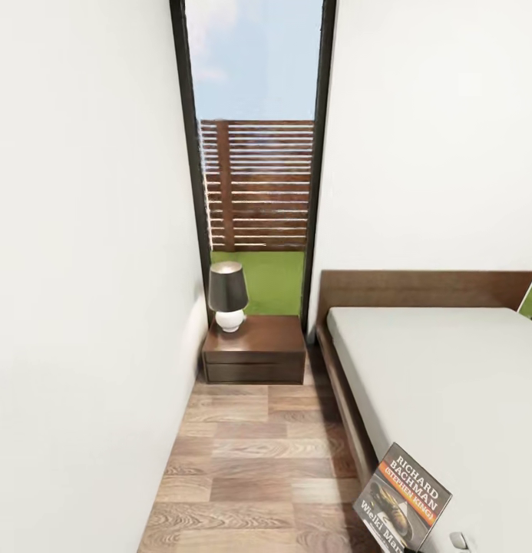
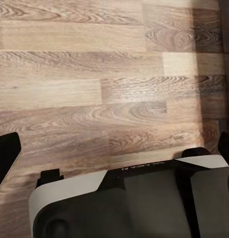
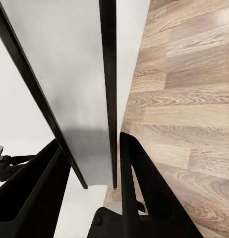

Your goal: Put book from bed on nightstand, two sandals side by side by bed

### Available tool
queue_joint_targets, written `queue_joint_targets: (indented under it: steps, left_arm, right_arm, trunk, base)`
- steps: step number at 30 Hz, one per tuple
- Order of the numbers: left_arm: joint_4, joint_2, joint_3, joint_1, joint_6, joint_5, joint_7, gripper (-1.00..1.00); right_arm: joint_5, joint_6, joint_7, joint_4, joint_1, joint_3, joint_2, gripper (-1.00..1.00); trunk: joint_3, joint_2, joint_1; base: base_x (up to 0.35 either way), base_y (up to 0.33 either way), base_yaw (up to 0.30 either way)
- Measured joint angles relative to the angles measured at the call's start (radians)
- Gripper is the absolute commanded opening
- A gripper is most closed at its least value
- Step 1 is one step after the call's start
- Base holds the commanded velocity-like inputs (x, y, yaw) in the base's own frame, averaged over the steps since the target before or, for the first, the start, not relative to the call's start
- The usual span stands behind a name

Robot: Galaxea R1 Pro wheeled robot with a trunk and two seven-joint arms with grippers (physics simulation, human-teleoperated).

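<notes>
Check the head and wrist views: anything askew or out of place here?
One thing: the book is off the bed, tilted in the air above its near edge, cover up. In the right wrist view the right hand has its fingers closed on a thin edge, apparently the book's. The lamp stands upright on the nightstand.
</notes>
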Motion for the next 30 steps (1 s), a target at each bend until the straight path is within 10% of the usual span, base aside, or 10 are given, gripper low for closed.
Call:
queue_joint_targets:
  steps: [30]
  left_arm:
    - [0.001,-0.001,0.0,0.0,0.0,0.0,0.0,1.0]
  right_arm:
    - [0.0,0.0,0.001,0.0,0.001,0.0,0.0,-1.0]
  trunk:
    - [0.0,0.0,0.0]
  base:
    - [0.331,0.0,0.0]
